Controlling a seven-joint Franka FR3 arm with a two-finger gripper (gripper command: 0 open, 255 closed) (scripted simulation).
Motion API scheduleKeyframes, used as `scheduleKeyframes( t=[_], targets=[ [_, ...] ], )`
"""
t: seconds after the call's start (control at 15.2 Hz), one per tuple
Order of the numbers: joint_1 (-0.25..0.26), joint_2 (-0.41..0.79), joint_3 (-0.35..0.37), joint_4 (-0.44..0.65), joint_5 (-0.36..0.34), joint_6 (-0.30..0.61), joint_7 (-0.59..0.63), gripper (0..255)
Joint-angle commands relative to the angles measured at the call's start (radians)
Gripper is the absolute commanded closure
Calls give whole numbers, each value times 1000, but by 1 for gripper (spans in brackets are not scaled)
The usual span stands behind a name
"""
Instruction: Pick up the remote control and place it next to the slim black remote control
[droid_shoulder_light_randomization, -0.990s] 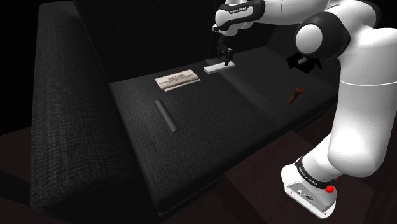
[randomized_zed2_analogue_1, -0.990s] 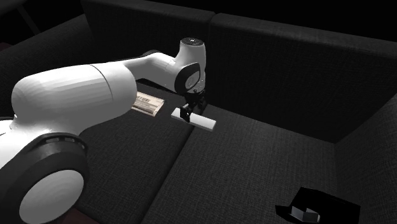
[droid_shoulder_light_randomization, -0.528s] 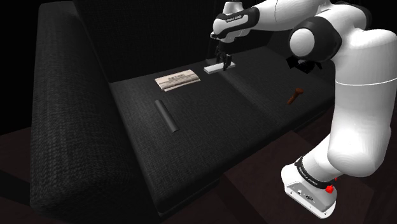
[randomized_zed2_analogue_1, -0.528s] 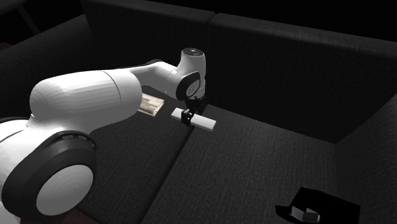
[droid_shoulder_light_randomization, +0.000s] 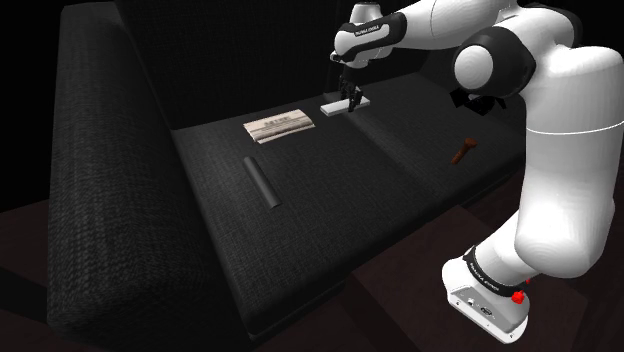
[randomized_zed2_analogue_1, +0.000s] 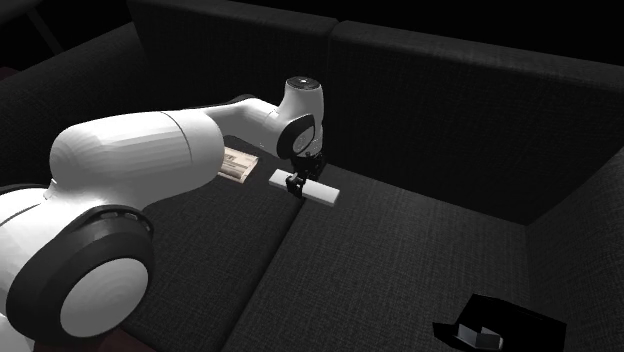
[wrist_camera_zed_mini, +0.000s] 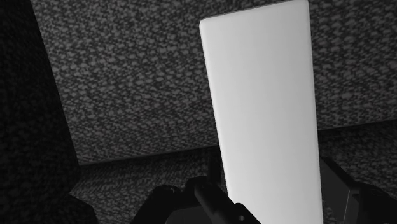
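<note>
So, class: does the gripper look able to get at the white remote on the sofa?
Probably yes: the gripper sits right over the white remote, with nothing lying on top of it or crowding its sides.

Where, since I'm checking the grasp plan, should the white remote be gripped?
Across its narrow width near the middle, from straight above: the white remote lies flat on the sofa, long and thin, with both long edges free.
</note>
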Motion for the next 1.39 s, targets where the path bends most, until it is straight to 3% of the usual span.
scheduleKeyframes(
  t=[0.0,0.53,1.32],
  targets=[
    [0,0,0,-1,0,0,0,255],
    [0,1,0,0,0,0,0,255],
    [2,-54,-11,78,-19,-131,12,255]
  ],
)
